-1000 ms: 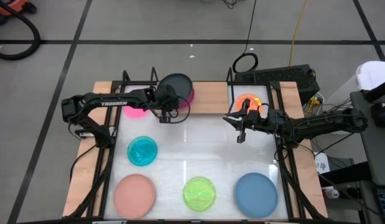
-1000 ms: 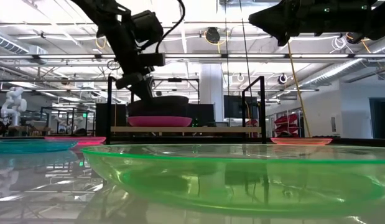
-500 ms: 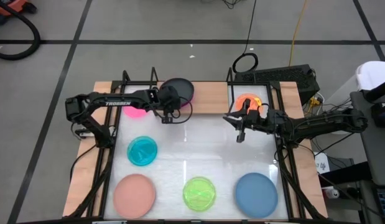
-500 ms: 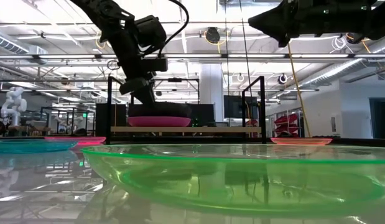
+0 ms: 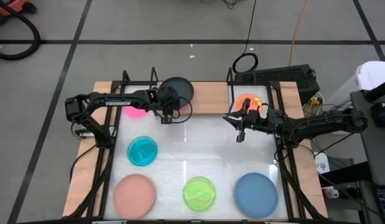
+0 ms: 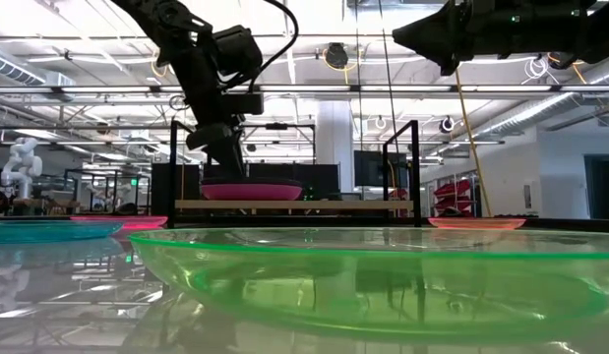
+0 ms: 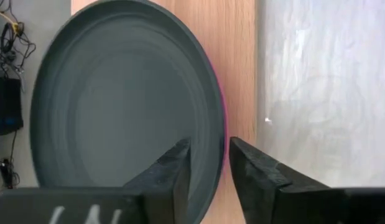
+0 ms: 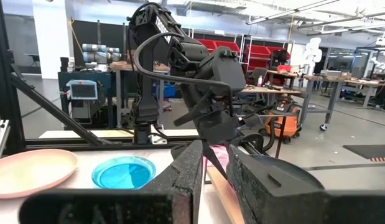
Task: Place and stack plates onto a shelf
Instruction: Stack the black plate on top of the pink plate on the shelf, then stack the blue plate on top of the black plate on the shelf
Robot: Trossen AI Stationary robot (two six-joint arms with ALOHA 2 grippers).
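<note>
Left wrist view: round black plastic plate [image 7: 124, 106] is straddled by parted left gripper [image 7: 208, 165] fingers on the light wooden shelf [image 7: 239, 74]

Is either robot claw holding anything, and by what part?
Nothing looks held. The left gripper stands open astride the rim of the black plate, which rests on the magenta plate. The right gripper hovers empty.
</note>
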